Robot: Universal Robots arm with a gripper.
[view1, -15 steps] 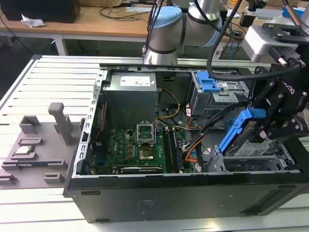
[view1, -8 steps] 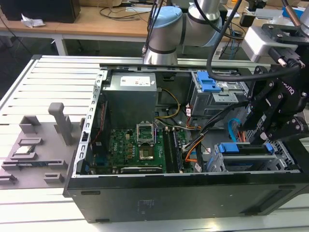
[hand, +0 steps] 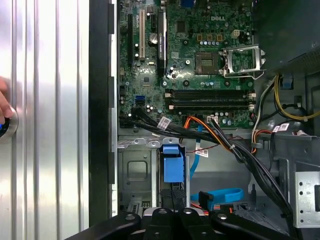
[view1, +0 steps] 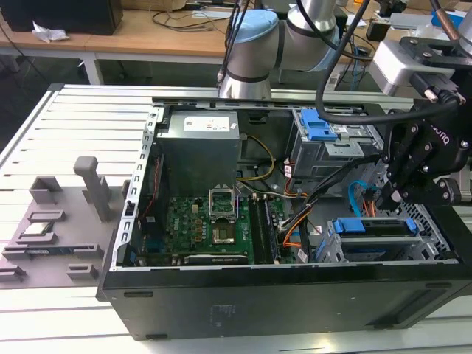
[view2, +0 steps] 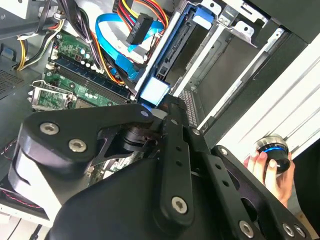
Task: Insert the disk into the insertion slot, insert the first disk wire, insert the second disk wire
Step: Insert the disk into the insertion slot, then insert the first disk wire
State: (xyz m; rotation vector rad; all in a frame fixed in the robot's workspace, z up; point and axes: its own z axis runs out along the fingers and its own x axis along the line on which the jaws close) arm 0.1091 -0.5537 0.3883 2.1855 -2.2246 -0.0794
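**A:** Any writing to read?

**B:** The power supply [view1: 200, 151] at the case's far side carries a white label [view1: 210, 124], and small white tags [hand: 164, 121] hang on the cables. I cannot make out a word on any of them.

**A:** Where is the disk?

**B:** The disk [view1: 372, 226] stands on edge in the insertion slot [view1: 426, 221], at the near corner of the case on the exterior view's right. Its blue caddy end [hand: 171, 165] faces the motherboard [view1: 214, 221].

**A:** And the gripper?

**B:** The gripper [hand: 175, 197] is narrow, its tips drawn close together right at the disk's other end. Whether they pinch it or only touch it is hidden by the arm's own black links.

**A:** The wires?

**B:** The first disk wire [view2: 140, 27] ends in a flat black plug lying free just beside the disk. The second disk wire [view2: 112, 35] loops light blue next to it; where its plug sits I cannot tell.

**A:** Anything cut off?

**B:** A person's hand [view2: 270, 167] on a round knob [view2: 272, 150], outside the case, partly behind the gripper.
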